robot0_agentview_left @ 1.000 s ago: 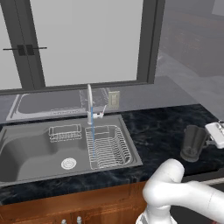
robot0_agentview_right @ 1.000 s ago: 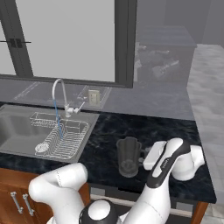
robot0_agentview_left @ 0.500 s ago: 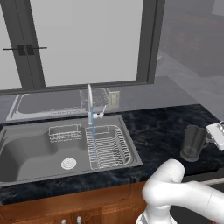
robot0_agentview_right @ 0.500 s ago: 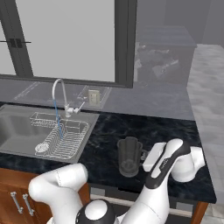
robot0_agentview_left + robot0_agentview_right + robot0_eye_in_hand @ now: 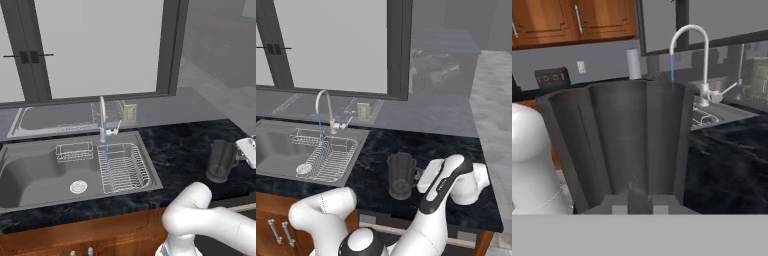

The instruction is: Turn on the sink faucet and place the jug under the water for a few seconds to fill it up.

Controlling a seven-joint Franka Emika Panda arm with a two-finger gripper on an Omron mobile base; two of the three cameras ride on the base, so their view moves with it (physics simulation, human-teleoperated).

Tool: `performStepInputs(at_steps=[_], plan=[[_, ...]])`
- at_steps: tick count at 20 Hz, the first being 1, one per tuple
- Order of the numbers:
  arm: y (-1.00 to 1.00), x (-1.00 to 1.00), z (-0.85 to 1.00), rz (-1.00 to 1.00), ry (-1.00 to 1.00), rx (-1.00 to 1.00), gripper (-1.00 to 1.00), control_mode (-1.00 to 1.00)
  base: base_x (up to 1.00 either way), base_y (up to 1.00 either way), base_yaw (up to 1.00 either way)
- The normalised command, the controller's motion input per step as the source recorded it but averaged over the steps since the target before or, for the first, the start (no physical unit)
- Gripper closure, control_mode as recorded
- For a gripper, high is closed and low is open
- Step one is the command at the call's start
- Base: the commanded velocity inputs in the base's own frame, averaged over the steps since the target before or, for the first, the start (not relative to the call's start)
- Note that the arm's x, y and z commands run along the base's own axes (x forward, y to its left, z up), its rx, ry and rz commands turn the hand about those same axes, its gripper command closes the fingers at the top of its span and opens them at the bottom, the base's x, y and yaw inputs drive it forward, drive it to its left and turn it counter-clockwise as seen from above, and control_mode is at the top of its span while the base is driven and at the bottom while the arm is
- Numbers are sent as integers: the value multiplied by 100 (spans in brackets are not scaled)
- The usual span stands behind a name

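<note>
Gripper and jug moved slightly since earlier: gripper (image 5: 423,178) against jug (image 5: 401,175) handle just above bench (image 5: 456,150), jug held; water (image 5: 106,155) running.

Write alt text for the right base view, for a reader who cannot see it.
A dark translucent jug is held upright just above the black counter, with the white robot arm's hand right beside its handle. To the left, the faucet runs a thin blue stream of water into the sink.
</note>
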Motion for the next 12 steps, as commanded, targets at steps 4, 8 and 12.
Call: performStepInputs(at_steps=[4,8,12], plan=[[68,-3,73,0,0,0,100,-100,0,0,0],[96,0,59,-4,0,-1,100,-100,0,0,0],[100,0,19,-9,0,-5,100,-100,0,0,0]])
